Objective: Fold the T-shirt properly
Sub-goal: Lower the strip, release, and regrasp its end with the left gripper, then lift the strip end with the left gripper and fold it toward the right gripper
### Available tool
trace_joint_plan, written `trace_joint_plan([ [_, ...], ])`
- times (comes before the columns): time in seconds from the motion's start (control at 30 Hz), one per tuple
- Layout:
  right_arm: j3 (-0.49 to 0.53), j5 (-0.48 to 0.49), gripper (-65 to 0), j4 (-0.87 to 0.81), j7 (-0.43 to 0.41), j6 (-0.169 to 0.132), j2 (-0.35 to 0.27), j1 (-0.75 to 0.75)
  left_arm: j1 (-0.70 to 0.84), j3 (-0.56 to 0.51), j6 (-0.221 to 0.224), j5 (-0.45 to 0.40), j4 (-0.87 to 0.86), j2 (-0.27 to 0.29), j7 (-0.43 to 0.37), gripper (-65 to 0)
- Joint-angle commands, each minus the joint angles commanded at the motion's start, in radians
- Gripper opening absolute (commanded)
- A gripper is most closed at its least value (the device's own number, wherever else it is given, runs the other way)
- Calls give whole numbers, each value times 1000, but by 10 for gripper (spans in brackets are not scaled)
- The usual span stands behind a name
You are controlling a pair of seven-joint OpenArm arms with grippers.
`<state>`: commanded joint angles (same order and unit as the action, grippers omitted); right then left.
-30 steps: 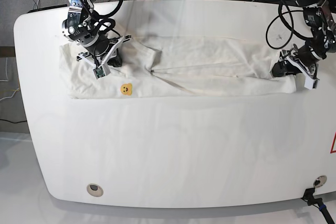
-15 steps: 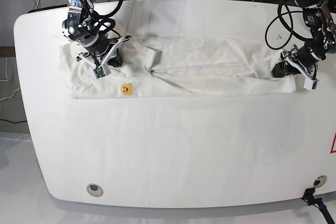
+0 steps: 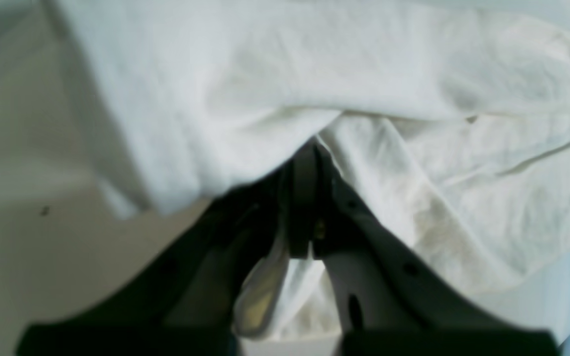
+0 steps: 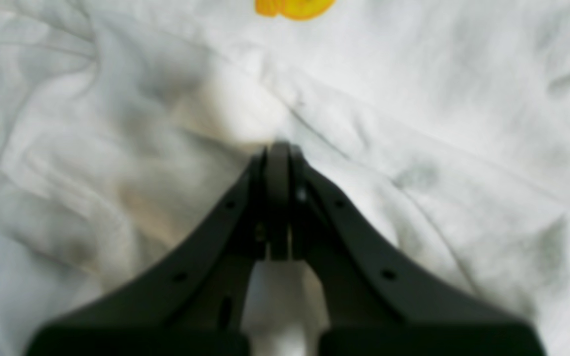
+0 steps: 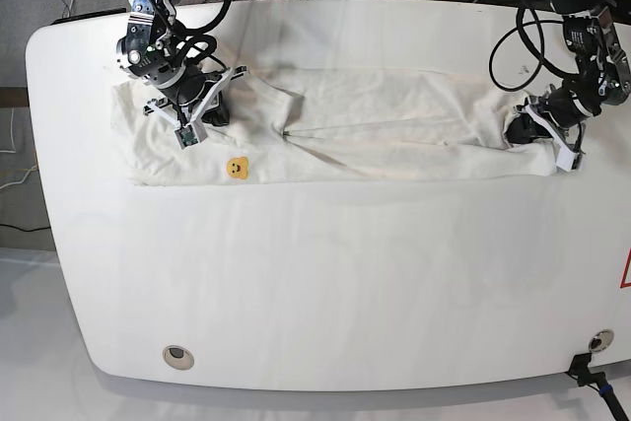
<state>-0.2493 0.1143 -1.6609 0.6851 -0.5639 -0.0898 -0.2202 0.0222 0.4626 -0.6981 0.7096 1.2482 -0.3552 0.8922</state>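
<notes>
The shirt [image 5: 394,158] lies in a long strip across the far part of the worktop [image 5: 325,283], with its long way running from one robot hand to the other. The left fingers [image 5: 520,130] are at one end, nearly closed with a bit of cloth pinched in them, and the right fingers [image 5: 209,125] are closed over the other end, by the bear, but I can't tell if they hold any. I think the left arm should bring its near end in along the strip, toward the right arm.

The shirt [image 5: 414,160] is plain white with a yellow-orange bear face [image 5: 237,168] marked in dark features, the tabletop [image 5: 325,283] is smooth white, and both grippers' fingers [image 4: 285,207] are black
</notes>
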Motion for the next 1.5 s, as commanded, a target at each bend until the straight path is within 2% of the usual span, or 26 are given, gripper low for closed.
trace_joint_plan([
  [0.1, 2, 2, -650, 35, -2, -2, 0, 6, 6, -2, 0, 0, 77, 3, 0, -650],
  [0.17, 2, 3, -650, 75, -3, -2, 0, 25, 9, -2, 0, 0, 152, 34, 2, -650],
  [0.3, 2, 6, -650, 92, -5, -2, 0, 26, 9, -2, 0, 0, 282, 60, 91, -650],
  [0.4, 2, 6, -650, 92, -5, -2, 0, 28, 9, -3, 0, -6, 350, 94, 97, -650],
  [0.57, 2, 6, -650, 92, -5, -2, -2, 29, 8, -104, 0, 0, 365, 110, 112, -650],
  [0.97, 2, 6, -650, 97, -5, -3, -3, 52, 2, -258, 0, -6, 365, 236, 112, -650],
  [1.2, 2, 8, -650, 97, -5, -3, -3, 57, -14, -299, 0, -6, 364, 305, 109, -650],
  [1.37, 2, 8, -650, 97, -5, -3, -3, 57, -21, -310, 0, -8, 359, 334, 109, -650],
  [1.5, 14, 8, -650, 97, -5, -3, -3, 57, -21, -371, 0, -8, 358, 342, 109, -650],
])
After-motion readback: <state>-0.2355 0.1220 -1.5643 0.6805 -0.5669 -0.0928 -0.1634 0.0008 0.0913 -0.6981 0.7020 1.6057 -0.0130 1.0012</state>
